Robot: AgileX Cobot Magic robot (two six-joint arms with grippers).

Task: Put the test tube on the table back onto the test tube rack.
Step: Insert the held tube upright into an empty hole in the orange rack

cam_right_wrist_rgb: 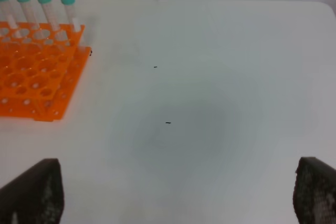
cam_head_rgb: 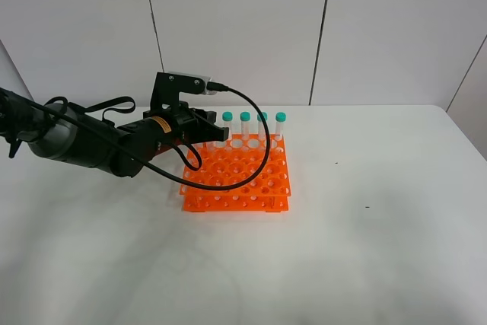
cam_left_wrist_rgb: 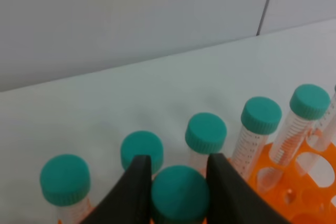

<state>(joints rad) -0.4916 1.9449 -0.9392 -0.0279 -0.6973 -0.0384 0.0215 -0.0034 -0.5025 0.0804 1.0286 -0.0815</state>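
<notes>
White table (cam_head_rgb: 380, 256) carries the orange test tube rack (cam_head_rgb: 243, 176). Left gripper (cam_left_wrist_rgb: 178, 163) clamps the teal cap of the test tube (cam_left_wrist_rgb: 180, 195) between its fingers, over the rack's far-left part, just nearer than the row of standing tubes (cam_left_wrist_rgb: 261, 115); the tube's tip is hidden. Right gripper (cam_right_wrist_rgb: 178, 163) gapes wide over the table, well right of the rack.

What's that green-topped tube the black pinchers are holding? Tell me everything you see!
Only the test tube's round teal-green cap shows, matte plastic by its look. The left gripper's black fingers pinch it from both sides. It sits close beside a row of matching tubes in the orange test tube rack. Its body is hidden, so whether it is in a hole is unclear.
</notes>
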